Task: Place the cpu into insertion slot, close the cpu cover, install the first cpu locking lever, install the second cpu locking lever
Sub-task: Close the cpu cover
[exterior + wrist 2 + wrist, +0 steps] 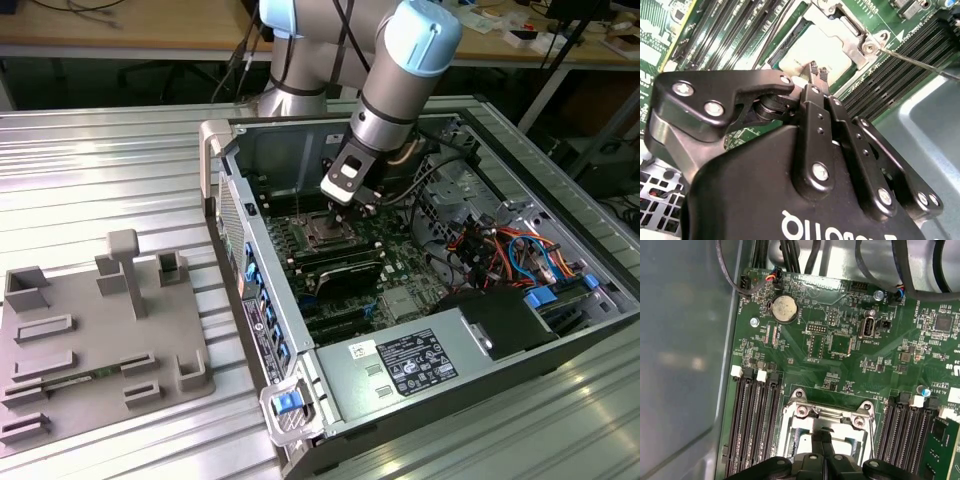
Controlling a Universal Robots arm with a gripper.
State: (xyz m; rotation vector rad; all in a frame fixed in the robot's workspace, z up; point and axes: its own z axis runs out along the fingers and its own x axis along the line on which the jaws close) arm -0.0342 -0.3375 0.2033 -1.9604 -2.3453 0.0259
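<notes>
1. The cpu (812, 47): you have one, lying flat in the one insertion slot (786, 42).
2. One gripper (817, 70) stands over it, its two fingers (816, 115) drawn together on nothing, tips at the cpu's top.
3. One cpu cover (852, 37) borders the cpu; whether it is fully down you cannot tell.
4. One thin locking lever (920, 62) runs beside it.

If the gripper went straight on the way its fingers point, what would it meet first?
Most likely the cpu. In the second wrist view the gripper aims its shut fingers at the chip's silvery top, with nothing between them. I cannot tell whether the tips touch it yet.
</notes>
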